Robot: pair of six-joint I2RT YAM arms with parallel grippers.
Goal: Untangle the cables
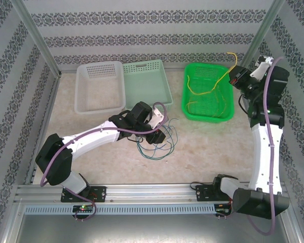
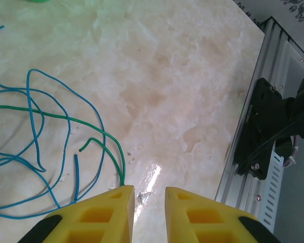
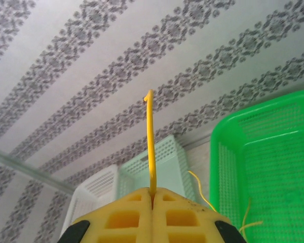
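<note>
Pinching a yellow cable (image 3: 151,147), right fingers (image 3: 126,217) meet.

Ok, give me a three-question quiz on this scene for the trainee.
1. True or false: the right gripper is shut on a yellow cable.
2. Which basket has yellow cable in it? A white basket, B pale green basket, C bright green basket.
3. Fill in: the blue cables by the open left gripper lie on the ___.
Key: 1 true; 2 C; 3 table.
</note>
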